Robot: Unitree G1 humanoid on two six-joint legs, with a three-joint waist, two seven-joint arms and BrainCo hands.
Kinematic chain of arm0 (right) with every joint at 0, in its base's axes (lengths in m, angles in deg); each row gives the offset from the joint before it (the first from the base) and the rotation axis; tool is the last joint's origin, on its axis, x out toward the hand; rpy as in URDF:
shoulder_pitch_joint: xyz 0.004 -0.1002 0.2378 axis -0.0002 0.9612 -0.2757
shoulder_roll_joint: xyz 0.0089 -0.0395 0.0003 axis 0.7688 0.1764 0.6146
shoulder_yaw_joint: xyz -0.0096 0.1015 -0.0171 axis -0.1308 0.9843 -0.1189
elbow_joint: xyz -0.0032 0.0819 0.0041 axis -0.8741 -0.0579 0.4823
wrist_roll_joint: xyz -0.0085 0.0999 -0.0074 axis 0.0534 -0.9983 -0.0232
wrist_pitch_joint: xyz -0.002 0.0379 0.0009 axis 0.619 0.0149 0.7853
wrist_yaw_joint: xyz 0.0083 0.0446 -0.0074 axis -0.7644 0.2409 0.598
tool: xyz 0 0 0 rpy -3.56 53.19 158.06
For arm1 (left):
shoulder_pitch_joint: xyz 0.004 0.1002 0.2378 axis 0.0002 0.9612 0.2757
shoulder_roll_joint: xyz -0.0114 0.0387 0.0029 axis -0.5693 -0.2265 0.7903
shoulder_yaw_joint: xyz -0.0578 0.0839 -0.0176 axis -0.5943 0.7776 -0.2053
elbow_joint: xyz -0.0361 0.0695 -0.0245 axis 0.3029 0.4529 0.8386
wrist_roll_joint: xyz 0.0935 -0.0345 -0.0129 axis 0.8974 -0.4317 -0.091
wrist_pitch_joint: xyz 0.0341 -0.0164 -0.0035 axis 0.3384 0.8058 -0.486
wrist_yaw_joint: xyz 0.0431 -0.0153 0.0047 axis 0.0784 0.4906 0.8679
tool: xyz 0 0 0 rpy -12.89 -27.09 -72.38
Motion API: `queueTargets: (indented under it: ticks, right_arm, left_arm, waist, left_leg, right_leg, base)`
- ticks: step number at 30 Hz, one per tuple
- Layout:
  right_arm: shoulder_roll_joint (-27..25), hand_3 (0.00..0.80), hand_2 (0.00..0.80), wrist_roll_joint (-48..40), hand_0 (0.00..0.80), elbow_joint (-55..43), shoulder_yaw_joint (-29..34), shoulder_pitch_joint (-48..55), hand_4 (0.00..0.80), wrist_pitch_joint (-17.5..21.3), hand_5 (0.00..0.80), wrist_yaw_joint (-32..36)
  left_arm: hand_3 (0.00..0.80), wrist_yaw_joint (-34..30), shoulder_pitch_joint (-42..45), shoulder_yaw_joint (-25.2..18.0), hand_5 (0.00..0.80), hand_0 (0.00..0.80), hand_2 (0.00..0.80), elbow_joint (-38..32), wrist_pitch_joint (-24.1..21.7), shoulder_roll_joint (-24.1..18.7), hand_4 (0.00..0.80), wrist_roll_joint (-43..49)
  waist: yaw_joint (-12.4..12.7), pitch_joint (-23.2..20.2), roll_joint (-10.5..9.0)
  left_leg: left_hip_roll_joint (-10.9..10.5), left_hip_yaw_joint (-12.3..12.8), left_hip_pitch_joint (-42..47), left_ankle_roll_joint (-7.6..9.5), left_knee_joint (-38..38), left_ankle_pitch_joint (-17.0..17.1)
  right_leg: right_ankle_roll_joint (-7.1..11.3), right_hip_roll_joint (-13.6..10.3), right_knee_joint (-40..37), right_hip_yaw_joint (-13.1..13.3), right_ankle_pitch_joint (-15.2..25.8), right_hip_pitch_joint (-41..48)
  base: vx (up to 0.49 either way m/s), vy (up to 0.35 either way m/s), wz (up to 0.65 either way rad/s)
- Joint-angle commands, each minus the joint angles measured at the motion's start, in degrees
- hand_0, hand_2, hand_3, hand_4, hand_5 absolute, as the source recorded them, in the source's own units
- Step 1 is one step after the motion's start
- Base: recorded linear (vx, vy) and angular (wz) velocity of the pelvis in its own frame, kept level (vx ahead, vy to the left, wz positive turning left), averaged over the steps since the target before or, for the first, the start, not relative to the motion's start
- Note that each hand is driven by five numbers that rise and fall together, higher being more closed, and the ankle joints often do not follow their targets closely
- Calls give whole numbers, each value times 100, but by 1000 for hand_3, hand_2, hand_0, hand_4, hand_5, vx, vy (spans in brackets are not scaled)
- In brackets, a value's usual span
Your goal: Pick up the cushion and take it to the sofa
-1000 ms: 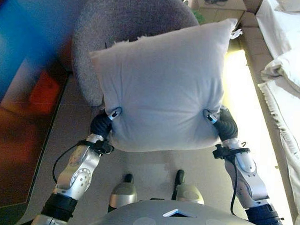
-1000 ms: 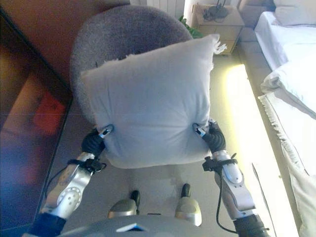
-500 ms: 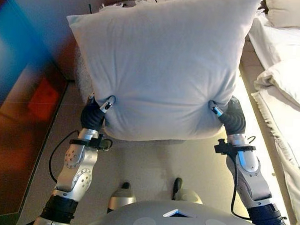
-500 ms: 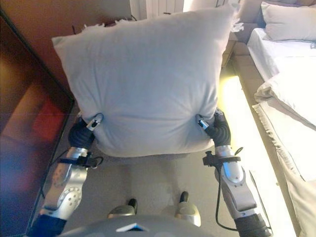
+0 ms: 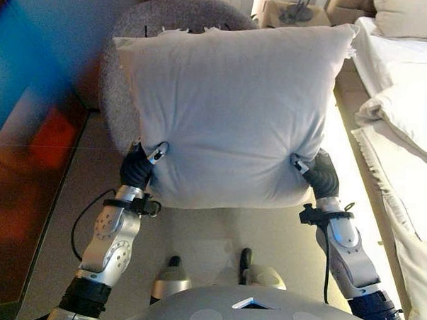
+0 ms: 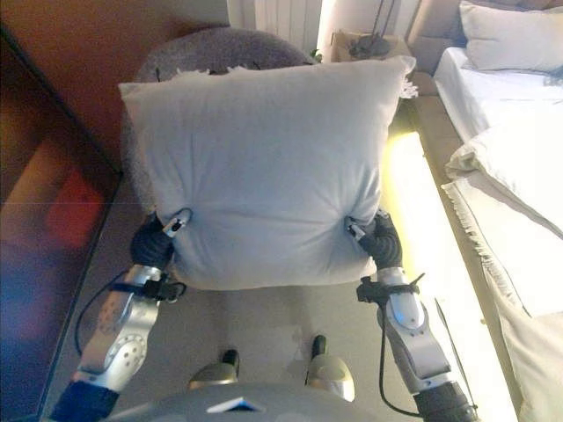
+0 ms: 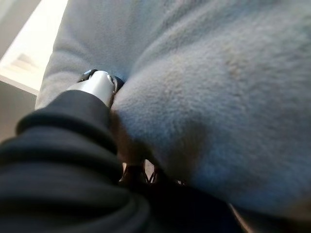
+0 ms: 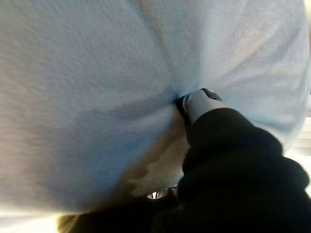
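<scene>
Both hands clamped on the cushion [image 5: 226, 114], one at each lower corner — left hand [image 5: 137, 167] with its thumb dug into the cloth, right hand [image 5: 318, 173] likewise, thumbs sunk into dimples with creases fanning out from each. Confirmed up close in the wrist views: thumb pressed in on top, fabric bulging round it, remaining fingers hidden underneath.

Compared with half a second ago, now showing smaller in the head views and lower, top edge dropped back below the upper border and the grey round chair [image 5: 125, 71] uncovered again behind it; closer to how things stood a second ago. Background shifted too, so part of that down to the head camera moving rather than the arms. Either way, lifted clear and carried — nothing under it but floor, held out in front at arm's length. Pick-up judged done; the walk to the sofa yet to come, and no sofa plainly identifiable here, only white bedding [image 5: 404, 104] along the right side and a small bedside table [image 6: 369, 44] beyond the chair.

Pale grey-white, square, plump and soft, faint wrinkles across the face, frayed tufts at the top corners. Likely to sag or slip if either pinch loosens — light, though, and grabbed symmetrically.
</scene>
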Motion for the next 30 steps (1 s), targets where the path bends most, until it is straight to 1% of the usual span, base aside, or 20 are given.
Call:
queueTargets:
  ticks: [1,3,5,6,7,10,12,14,17,18,19,20,21,24,25,26,27,28,29,30]
  right_arm:
    - [-355,800,800,-252,800,-765,56,-586,800,399,800,103]
    - [-450,800,800,-304,800,-758,50,-560,800,433,800,131]
    - [-463,800,800,-340,800,-793,81,-499,800,452,800,183]
    - [-443,800,800,-305,800,-821,42,-496,800,461,800,156]
    - [-412,800,800,-236,800,-776,-27,-523,800,504,800,125]
    - [-260,800,800,-10,800,-532,-298,-761,800,511,800,-20]
    - [-259,800,800,11,800,-453,-361,-855,800,508,800,-24]
    - [-270,800,800,1,800,-472,-376,-832,800,488,800,10]
    - [-349,800,800,-75,800,-500,-371,-883,800,426,800,7]
    - [-348,800,800,-108,800,-531,-377,-853,800,393,800,-4]
    - [-320,800,800,-120,800,-560,-363,-803,800,370,800,-2]
    - [-293,800,800,-152,800,-587,-335,-749,800,354,800,13]
    - [-256,800,800,-235,800,-668,-264,-601,800,324,800,70]
    - [-128,800,800,-237,800,-862,-248,-325,800,371,800,-52]
    - [-124,800,800,-217,800,-864,-251,-320,800,382,800,-64]
    - [-64,800,800,-55,800,-871,-345,-332,800,447,800,-301]
    - [-48,800,800,-20,800,-855,-377,-357,800,459,800,-362]
    - [55,800,800,69,800,-766,-489,-437,800,469,800,-547]
    - [82,800,800,96,800,-743,-521,-454,800,467,800,-586]
    - [116,800,800,154,800,-736,-537,-455,800,414,800,-662]
  left_arm:
    - [800,58,-651,-4,800,800,800,-649,-547,-67,800,19]
    - [800,107,-639,4,800,800,800,-635,-589,-41,800,21]
    - [800,64,-600,-57,800,800,800,-643,-593,12,800,45]
    - [800,44,-595,-69,800,800,800,-656,-615,-1,800,43]
    - [800,31,-588,-70,800,800,800,-633,-668,-8,800,25]
    - [800,194,-702,75,800,800,800,-500,-786,67,800,41]
    - [800,257,-714,150,800,800,800,-490,-788,118,800,61]
    - [800,252,-632,171,800,800,800,-434,-825,177,800,77]
    - [800,168,-593,122,800,800,800,-412,-859,194,800,7]
    - [800,130,-518,60,800,800,800,-487,-820,125,800,-64]
    - [800,135,-485,16,800,800,800,-549,-742,89,800,-89]
    - [800,130,-450,-18,800,800,800,-581,-684,51,800,-110]
    - [800,97,-372,-83,800,800,800,-621,-588,-24,800,-144]
    - [800,-80,-312,-101,800,800,800,-715,-521,-278,800,-61]
    - [800,-84,-312,-96,800,800,800,-719,-523,-285,800,-49]
    - [800,-98,-360,-36,800,800,800,-705,-502,-364,800,-27]
    - [800,-89,-384,-30,800,800,800,-693,-478,-368,800,-24]
    - [800,5,-532,54,800,800,800,-613,-370,-388,800,-15]
    - [800,37,-592,92,800,800,800,-568,-358,-406,800,-34]
    - [800,-41,-713,120,800,800,800,-478,-320,-435,800,-102]
  waist:
    - [69,118,-372]
    - [50,139,-343]
    - [87,184,-267]
    - [131,199,-197]
    - [183,236,-135]
    - [373,345,82]
    - [469,426,146]
    - [554,493,161]
    - [641,555,204]
    - [647,499,215]
    - [654,460,217]
    - [661,429,194]
    - [683,347,133]
    - [793,63,-145]
    - [806,32,-132]
    - [808,-47,-144]
    - [796,-72,-135]
    - [690,-112,-92]
    - [618,-126,-93]
    - [475,-137,-86]
  left_leg:
    - [-697,161,-907,540,3118,-437]
    - [-673,263,-1125,571,3444,-445]
    - [-665,220,-1132,596,2958,-349]
    - [-618,130,-1132,548,2494,-197]
    - [-558,77,-1079,480,1899,-20]
    - [-187,-98,-1232,122,27,951]
    - [8,-257,-1415,-29,-492,1445]
    - [112,-359,-1654,-82,-684,1504]
    - [259,-422,-1768,-99,-560,1456]
    - [312,-306,-1685,-62,-412,1270]
    - [334,-269,-1667,-68,-326,1250]
    - [301,-273,-1681,-22,-185,1173]
    - [198,-296,-1713,84,80,1013]
    - [-363,-332,-1708,589,507,540]
    - [-356,-330,-1731,603,513,536]
    - [-539,-352,-1588,776,496,420]
    - [-578,-360,-1537,814,467,397]
    - [-703,-448,-1296,895,345,335]
    - [-752,-471,-1224,896,298,341]
    - [-902,-493,-1005,903,191,331]
  right_leg:
    - [-340,46,351,-168,-240,190]
    - [-413,90,451,-206,-292,165]
    - [-381,206,580,-193,-438,179]
    - [-379,300,609,-191,-539,206]
    - [-382,391,630,-184,-658,281]
    - [-430,743,517,-16,-931,628]
    - [-495,845,528,150,-1079,825]
    - [-549,835,743,259,-1334,958]
    - [-551,741,1123,203,-1642,960]
    - [-435,607,1389,83,-1808,985]
    - [-397,557,1486,10,-1870,1011]
    - [-350,507,1599,-17,-1966,1065]
    - [-221,424,1792,-15,-1973,1178]
    - [263,186,2883,16,-1114,1208]
    - [277,204,2921,30,-1049,1174]
    - [360,221,3478,109,-503,880]
    - [359,260,3579,169,-420,744]
    - [303,438,3595,319,-337,325]
    - [294,531,3451,370,-365,226]
    - [251,617,3017,303,-444,16]
  base:
    - [79,-185,2]
    - [134,-92,-7]
    - [215,-35,-11]
    - [248,0,-12]
    - [316,44,-22]
    - [429,84,-14]
    - [509,128,56]
    - [548,136,49]
    - [598,166,24]
    - [681,208,-4]
    - [720,205,-39]
    - [669,147,-69]
    - [757,142,-84]
    - [699,130,-43]
    - [579,126,-11]
    - [390,95,-7]
    - [645,133,-4]
    - [434,72,16]
    - [591,88,19]
    - [331,44,15]
